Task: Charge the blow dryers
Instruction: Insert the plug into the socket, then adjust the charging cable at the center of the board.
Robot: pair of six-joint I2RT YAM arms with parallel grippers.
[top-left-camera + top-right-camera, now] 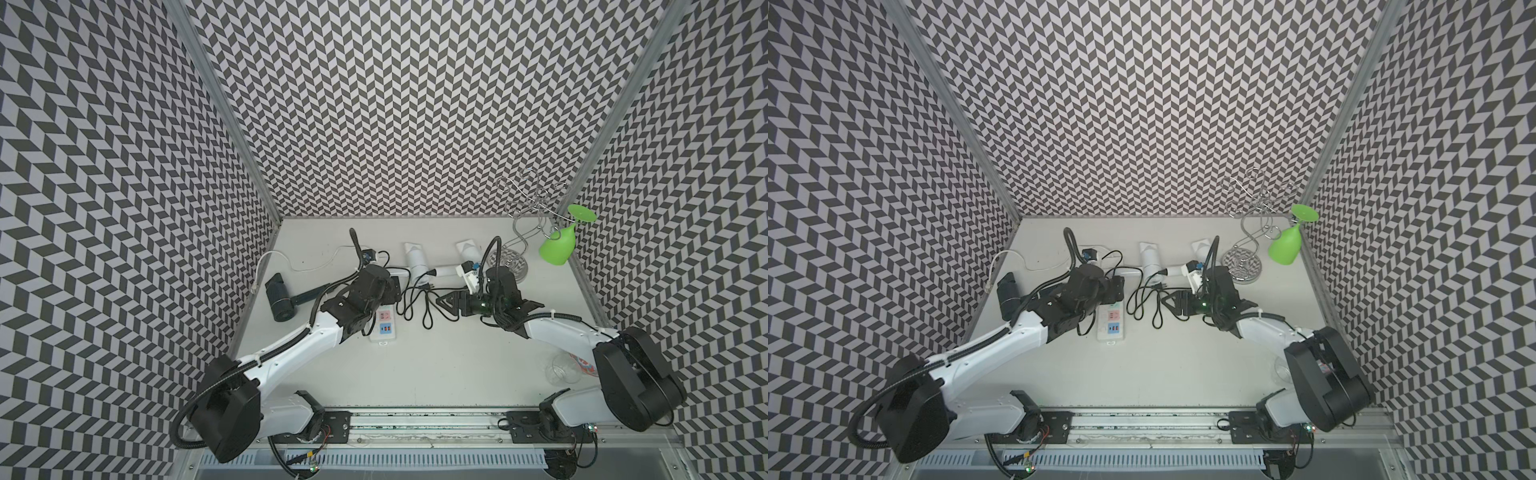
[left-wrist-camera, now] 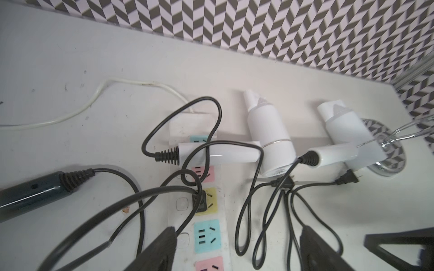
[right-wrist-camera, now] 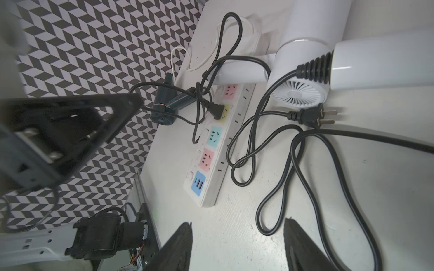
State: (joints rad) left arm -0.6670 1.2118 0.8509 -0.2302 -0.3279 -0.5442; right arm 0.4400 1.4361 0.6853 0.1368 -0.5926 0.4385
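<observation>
Left claw (image 2: 238, 234) wide, seemingly over strip (image 2: 206, 237)

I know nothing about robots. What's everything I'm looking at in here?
white blow dryers: two, white, side by side at the back
black blow dryer: one, black, near the left wall
power strip: one, white with pastel sockets, left of centre; plug in yellow socket
loose plugs: two, black, by the white dryers
wire rack: one, chrome, back right corner
goblet: one, green, hanging bowl-down from the rack
glass: one, clear, front right
left gripper, right gripper: two, black, both open
</observation>
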